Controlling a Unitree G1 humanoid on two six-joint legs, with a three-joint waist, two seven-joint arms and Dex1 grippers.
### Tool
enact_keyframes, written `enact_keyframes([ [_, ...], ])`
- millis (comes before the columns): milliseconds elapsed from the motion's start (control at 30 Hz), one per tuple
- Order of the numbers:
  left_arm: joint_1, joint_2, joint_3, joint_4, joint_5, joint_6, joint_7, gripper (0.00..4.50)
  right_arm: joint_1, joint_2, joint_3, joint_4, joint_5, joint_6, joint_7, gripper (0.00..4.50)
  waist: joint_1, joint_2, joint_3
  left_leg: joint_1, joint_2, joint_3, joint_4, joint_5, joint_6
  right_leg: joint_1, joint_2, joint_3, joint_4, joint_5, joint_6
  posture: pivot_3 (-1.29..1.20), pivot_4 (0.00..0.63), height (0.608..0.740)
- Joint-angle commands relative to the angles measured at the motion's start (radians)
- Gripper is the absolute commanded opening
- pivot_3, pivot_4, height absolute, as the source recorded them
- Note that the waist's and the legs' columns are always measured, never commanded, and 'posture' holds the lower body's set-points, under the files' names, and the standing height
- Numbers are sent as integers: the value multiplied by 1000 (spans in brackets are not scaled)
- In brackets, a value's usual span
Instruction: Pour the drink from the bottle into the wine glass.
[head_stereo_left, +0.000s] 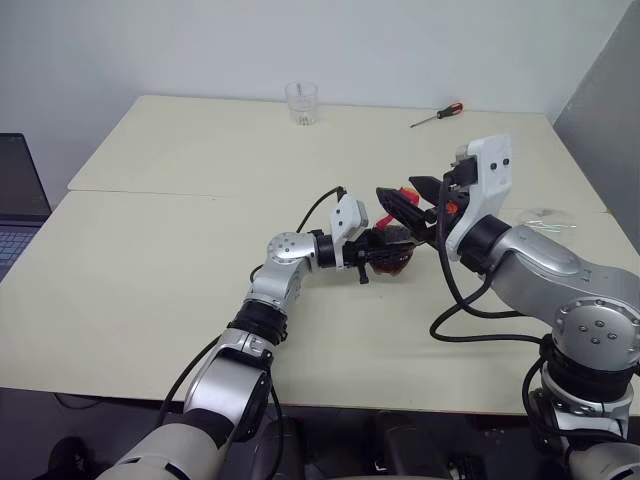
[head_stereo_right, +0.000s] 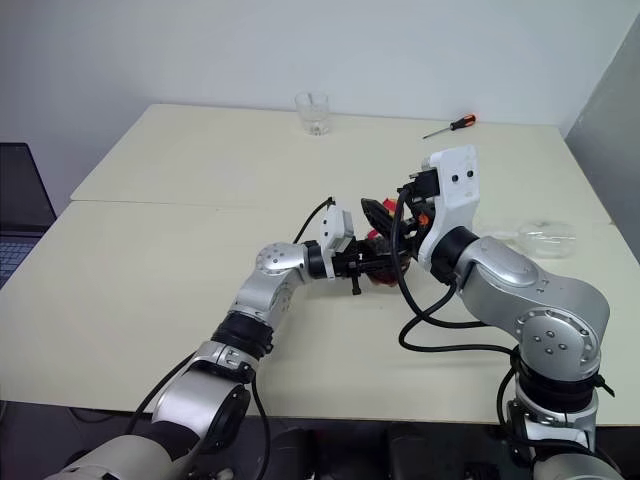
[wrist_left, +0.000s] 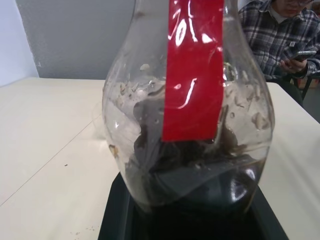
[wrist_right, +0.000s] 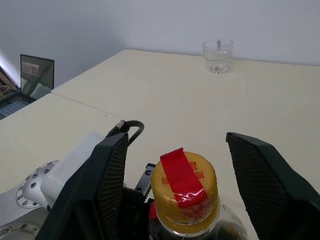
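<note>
**Cap removal: right jaws straddle the cap**

The left gripper (head_stereo_left: 372, 258) is clamped on the bottle (wrist_left: 192, 110), upright near the desk (head_stereo_left: 180, 300) middle. The right gripper (wrist_right: 175, 187) stands open either side of the cap (wrist_right: 185, 192), touching nothing. Next: close and twist. The wine glass (head_stereo_right: 545, 238) lies near the right edge.

Bare table (head_stereo_left: 180, 170) everywhere, save the held bottle, the wine glass, and tumbler (head_stereo_left: 301, 102) and screwdriver (head_stereo_left: 437, 115) along the far edge.
</note>
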Motion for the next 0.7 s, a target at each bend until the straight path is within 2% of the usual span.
enact_keyframes([
  [33, -14, -4, 10, -34, -12, -19, -2, 764, -14, -10, -5, -27, -4, -3, 1, 3296, 0, 0, 0, 0, 0, 0, 0, 0, 0, 0, 0, 0, 0, 0, 0, 0, 150, 740],
  [700, -18, -6, 13, -28, -11, -20, 6, 764, -23, -25, 1, 14, -92, 7, 3, 3296, 0, 0, 0, 0, 0, 0, 0, 0, 0, 0, 0, 0, 0, 0, 0, 0, 150, 740],
])
